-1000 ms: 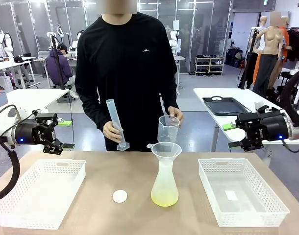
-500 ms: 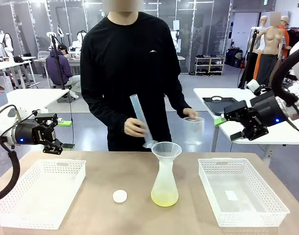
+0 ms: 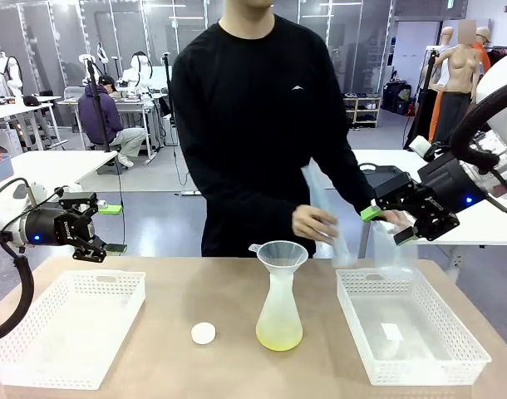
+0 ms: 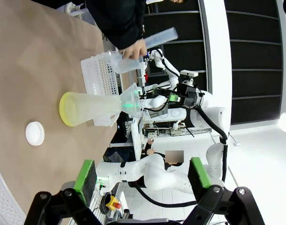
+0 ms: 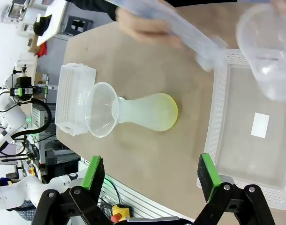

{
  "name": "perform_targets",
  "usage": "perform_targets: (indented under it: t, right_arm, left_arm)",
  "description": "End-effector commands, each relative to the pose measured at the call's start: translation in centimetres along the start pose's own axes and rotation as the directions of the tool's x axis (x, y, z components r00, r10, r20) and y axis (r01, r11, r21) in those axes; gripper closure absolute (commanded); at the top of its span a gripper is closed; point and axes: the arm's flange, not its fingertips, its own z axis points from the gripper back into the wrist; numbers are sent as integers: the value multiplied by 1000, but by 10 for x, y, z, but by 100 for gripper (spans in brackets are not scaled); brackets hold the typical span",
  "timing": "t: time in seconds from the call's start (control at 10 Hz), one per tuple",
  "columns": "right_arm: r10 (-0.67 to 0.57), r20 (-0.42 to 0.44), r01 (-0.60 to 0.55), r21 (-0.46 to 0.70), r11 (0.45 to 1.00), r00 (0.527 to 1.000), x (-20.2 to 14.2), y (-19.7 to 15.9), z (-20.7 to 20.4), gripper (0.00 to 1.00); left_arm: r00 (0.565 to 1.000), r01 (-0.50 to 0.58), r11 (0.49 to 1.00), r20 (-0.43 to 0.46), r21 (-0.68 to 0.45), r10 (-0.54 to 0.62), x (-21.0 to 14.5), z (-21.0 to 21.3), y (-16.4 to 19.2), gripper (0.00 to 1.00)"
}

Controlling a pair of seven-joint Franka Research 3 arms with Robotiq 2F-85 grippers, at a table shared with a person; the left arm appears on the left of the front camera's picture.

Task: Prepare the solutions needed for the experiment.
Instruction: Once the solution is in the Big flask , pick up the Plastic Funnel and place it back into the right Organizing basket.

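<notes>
At the left edge of the front view, the left gripper [image 3: 112, 229] hangs above the table's [image 3: 162, 291] left side. Its green-padded jaws are spread wide and hold nothing. Below it, in the lower left, a white perforated plastic basket [image 3: 71, 324] sits on the brown tabletop. To its right lies a small white round cap [image 3: 204, 333].

At the centre stands a frosted white conical flask [image 3: 280, 303] with a clear plastic funnel [image 3: 282, 254] in its neck. The pale yellow-green liquid [image 3: 279, 337] forms a shallow layer at the flask's bottom.

Behind the flask, a person in a black long-sleeved top leans toward the right. One hand [image 3: 313, 223] holds a tilted translucent measuring cylinder [image 3: 322, 204], which is blurred. A clear plastic beaker [image 5: 267, 51] is above a second white perforated basket [image 3: 411, 332] in the lower right.

At the right, above that basket, the right gripper [image 3: 386, 224] is also fully spread and grips nothing.
</notes>
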Motion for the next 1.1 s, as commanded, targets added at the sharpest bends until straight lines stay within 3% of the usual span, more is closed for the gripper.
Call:
perform_targets:
  t: [0.0, 0.2, 1.0]
  right_arm:
    - [-3, 12, 3, 9, 1000, 1000, 1, -1, -1, 0]
    - [-1, 1, 1, 8, 1000, 1000, 0, 0, 1, 0]
    - [-56, -167, 54, -17, 998, 984, 27, 47, -89, 0]
  left_arm:
    - [1000, -9, 1000, 3, 5, 9, 0, -1, -2, 0]
    - [1000, -9, 1000, 3, 5, 9, 0, -1, -2, 0]
    - [1000, -9, 1000, 3, 5, 9, 0, -1, -2, 0]
